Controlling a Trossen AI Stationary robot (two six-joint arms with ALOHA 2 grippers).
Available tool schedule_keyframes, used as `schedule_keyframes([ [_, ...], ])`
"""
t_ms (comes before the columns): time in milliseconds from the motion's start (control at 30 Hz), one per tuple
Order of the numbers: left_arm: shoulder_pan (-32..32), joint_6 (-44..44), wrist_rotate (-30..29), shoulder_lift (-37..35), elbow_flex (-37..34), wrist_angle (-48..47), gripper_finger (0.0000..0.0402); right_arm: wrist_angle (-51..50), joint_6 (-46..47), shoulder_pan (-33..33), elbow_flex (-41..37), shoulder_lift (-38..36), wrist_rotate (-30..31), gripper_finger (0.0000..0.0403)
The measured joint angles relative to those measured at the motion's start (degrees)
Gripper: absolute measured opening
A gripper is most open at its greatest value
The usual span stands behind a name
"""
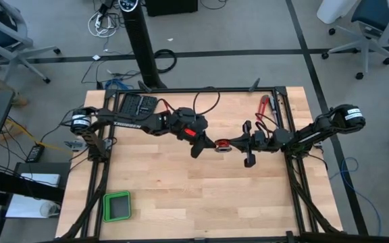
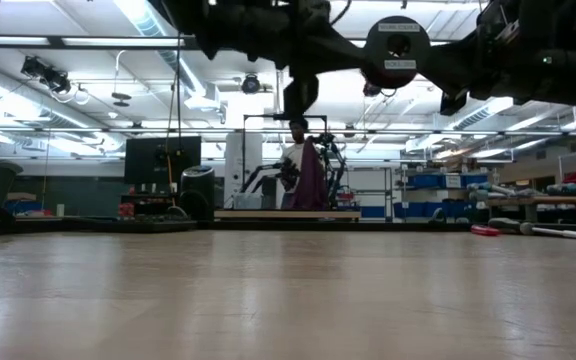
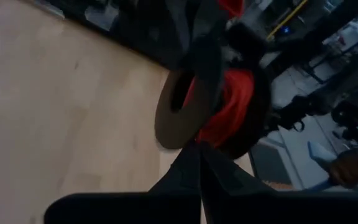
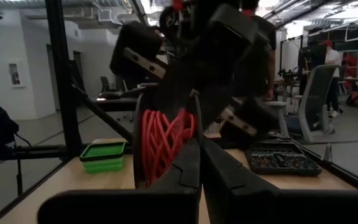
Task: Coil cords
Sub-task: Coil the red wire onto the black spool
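A spool (image 1: 222, 145) wound with red cord (image 4: 164, 144) is held in mid-air over the middle of the table (image 1: 181, 196), between the two grippers. The left gripper (image 1: 199, 144) is seen with its fingers (image 3: 197, 171) pressed together, pinched onto the spool's rim on one side. The right gripper (image 1: 243, 142) is likewise closed, its fingers (image 4: 199, 168) meeting at the spool's other edge. In the right wrist view the cord is shown coiled in loose loops around the spool's core. A green tray (image 1: 117, 206) is set near the table's front left corner, a black case (image 1: 138, 104) at its back left, and a red-handled tool (image 1: 263, 106) by the back right edge.
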Motion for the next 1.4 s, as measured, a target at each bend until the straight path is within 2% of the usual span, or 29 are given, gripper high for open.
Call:
schedule_keyframes([
  [100, -0.02, -0.4, 1.1, 1.87, -0.04, 2.5, 0.0, 0.37, 0.02, 0.17, 0.0, 0.0, 0.02, 0.0001],
  [267, -0.03, 5.28, 0.25, 1.8, -0.09, 5.16, 0.0001, 1.07, 0.94, 0.17, 0.02, -0.04, 0.19, 0.0002],
  [467, -0.1, 7.55, -0.14, 1.66, -0.09, 5.02, 0.0009, 1.02, 0.98, 0.17, 0.02, -0.07, 0.19, 0.0002],
  [567, -0.42, 8.0, -0.54, 1.66, -0.09, 4.12, 0.0033, 0.62, 0.98, 0.17, 0.0, -0.02, 0.18, 0.0002],
  [767, -1.07, 9.23, -0.69, 1.58, -0.04, 2.92, 0.0116, 0.46, 1.18, 0.23, 0.0, -0.02, -0.16, 0.0002],
  [867, -1.05, 9.68, 0.68, 1.55, 0.0, 1.94, 0.0136, 0.29, 1.41, 0.23, 0.0, -0.02, -0.27, 0.0002],
  [1100, -0.93, 9.2, 9.29, 1.11, 0.04, 0.13, 0.0131, 0.2, 1.55, 0.53, 0.0, 0.0, 0.24, 0.0002],
  [1400, -0.38, 11.97, 9.97, 1.08, 0.04, -3.55, 0.0129, 0.22, 1.55, 0.54, 0.0, 0.0, 0.05, 0.0002],
])
